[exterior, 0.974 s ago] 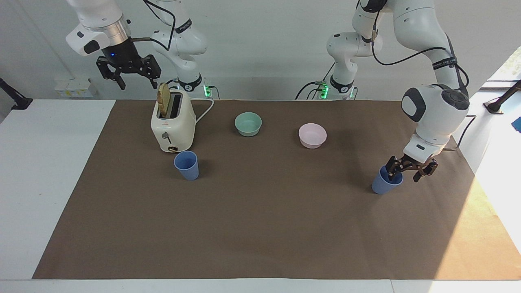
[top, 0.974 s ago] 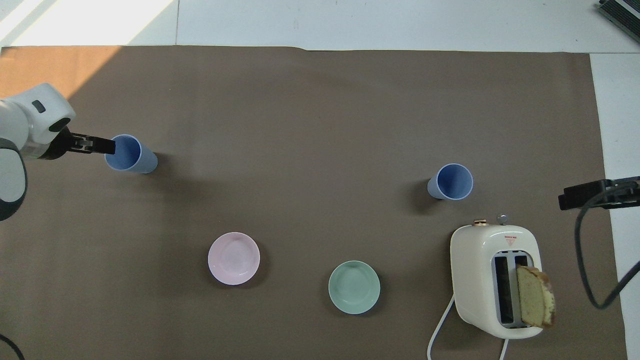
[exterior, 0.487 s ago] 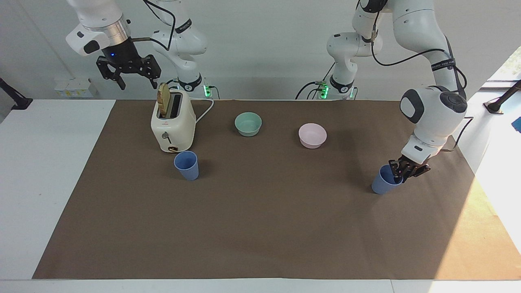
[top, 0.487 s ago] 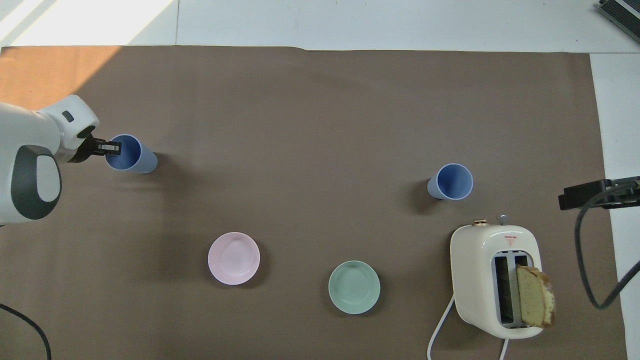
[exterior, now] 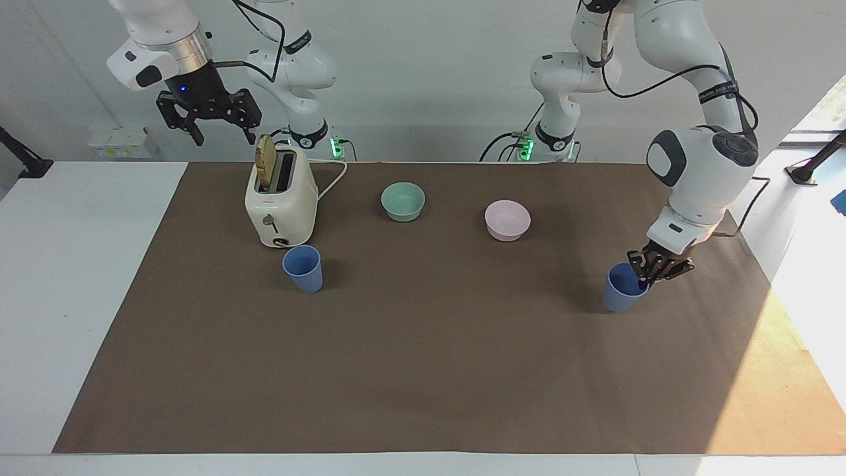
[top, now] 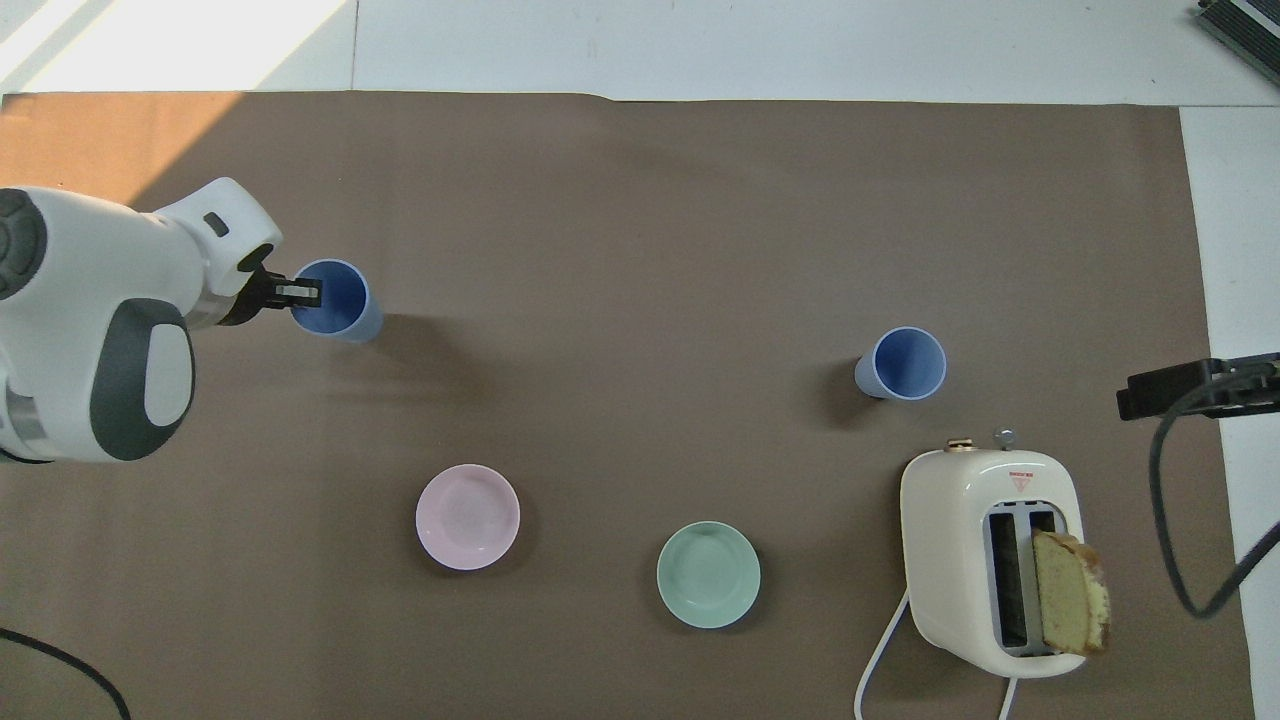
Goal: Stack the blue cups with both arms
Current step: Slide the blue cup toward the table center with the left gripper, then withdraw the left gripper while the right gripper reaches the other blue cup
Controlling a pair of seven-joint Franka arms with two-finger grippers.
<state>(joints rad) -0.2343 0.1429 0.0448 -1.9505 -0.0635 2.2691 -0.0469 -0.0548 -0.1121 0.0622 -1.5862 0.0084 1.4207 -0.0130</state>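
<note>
One blue cup [exterior: 303,268] stands upright on the brown mat beside the toaster, farther from the robots than it; it also shows in the overhead view [top: 900,364]. My left gripper [exterior: 651,272] [top: 300,292] is shut on the rim of the other blue cup [exterior: 618,297] [top: 340,300], one finger inside it, and holds it upright low over the mat at the left arm's end. My right gripper [exterior: 225,137] [top: 1200,385] is open and empty, high in the air above the mat's edge beside the toaster. It waits there.
A cream toaster [exterior: 281,201] [top: 990,560] with a bread slice [exterior: 266,162] sticking up stands at the right arm's end. A teal bowl [exterior: 403,201] [top: 708,575] and a pink bowl [exterior: 507,220] [top: 467,517] sit nearer to the robots than the cups.
My left gripper closed on the cup's rim, then carried the cup a little toward the middle of the table. The right arm and the other cup have not moved.
</note>
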